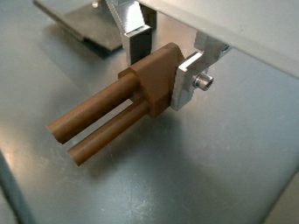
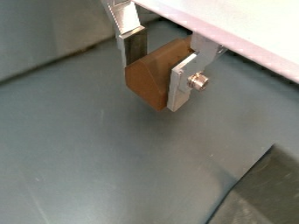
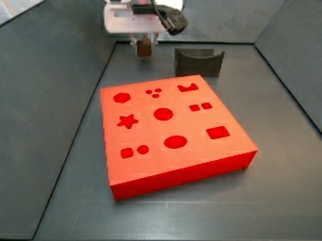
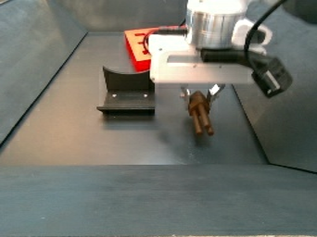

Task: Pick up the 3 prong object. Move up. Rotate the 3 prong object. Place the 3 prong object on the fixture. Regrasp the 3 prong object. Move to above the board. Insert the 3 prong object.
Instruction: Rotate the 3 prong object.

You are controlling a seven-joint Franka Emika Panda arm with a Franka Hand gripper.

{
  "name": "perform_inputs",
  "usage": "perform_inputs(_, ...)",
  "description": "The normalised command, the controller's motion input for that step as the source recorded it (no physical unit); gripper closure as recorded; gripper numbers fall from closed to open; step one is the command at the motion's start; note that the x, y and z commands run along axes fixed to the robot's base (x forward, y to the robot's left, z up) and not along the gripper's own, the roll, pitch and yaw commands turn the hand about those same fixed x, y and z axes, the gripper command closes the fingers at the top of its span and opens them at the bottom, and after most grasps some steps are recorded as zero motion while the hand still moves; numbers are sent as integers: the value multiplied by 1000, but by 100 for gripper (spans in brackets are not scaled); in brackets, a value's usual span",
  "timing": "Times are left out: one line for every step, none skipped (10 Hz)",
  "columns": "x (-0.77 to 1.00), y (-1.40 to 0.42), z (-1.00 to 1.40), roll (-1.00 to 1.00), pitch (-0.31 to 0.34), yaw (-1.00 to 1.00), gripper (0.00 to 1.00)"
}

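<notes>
While the gripper (image 4: 198, 93) clamps the 2 prong object (image 4: 199, 115), the fixture (image 4: 124, 91) stands beside.

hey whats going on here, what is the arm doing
A single robot arm has its gripper closed on a small brown two-prong wooden piece, clamped at its block end with the prongs sticking out past the fingers. In a side view the piece is beside the dark fixture, not on it. Whether it is lifted clear of the floor is hard to tell. The red board with its cutouts lies apart, with nothing inserted yet.
</notes>
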Motion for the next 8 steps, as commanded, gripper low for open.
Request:
perform_inputs(39, 1, -414, -32, -29, 24, 100)
perform_inputs(38, 1, -240, -36, -34, 24, 100)
perform_inputs(0, 0, 0, 0, 0, 0, 0)
perform_inputs(0, 0, 1000, 0, 0, 0, 0)
perform_inputs(-4, -1, 1000, -1, 6, 0, 0)
perform_inputs(-15, -1, 1000, -1, 30, -4, 0)
perform_inputs(-14, 1, 1000, 0, 42, -7, 0)
perform_inputs(-15, 4, 1000, 4, 56, -13, 0)
